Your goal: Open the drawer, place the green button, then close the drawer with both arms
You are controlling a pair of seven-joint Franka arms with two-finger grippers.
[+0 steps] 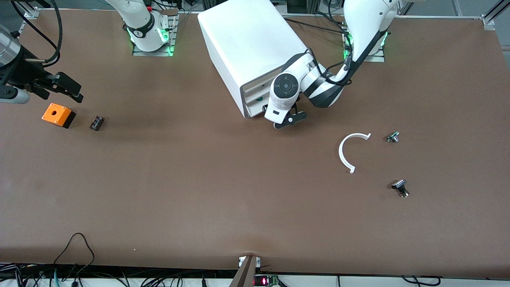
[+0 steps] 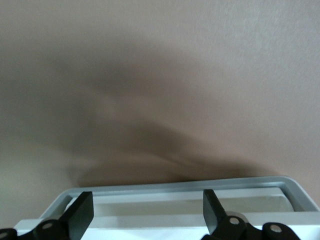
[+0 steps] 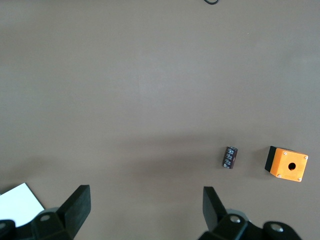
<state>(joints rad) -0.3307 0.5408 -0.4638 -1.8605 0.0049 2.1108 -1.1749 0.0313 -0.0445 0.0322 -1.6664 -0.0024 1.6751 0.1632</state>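
Brown desk is carrying, nearest, a black-capped part. At the white cabinet, the left end effector is hanging with fingers apart over the drawer; a green button is peeking out. Right end effector is waiting, fingers apart, above the orange box.

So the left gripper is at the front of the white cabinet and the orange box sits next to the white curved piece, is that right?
Not quite. The left gripper is at the front of the white cabinet, but the orange box lies beside the small black part at the right arm's end; the white curved piece lies toward the left arm's end. The front view shows it.
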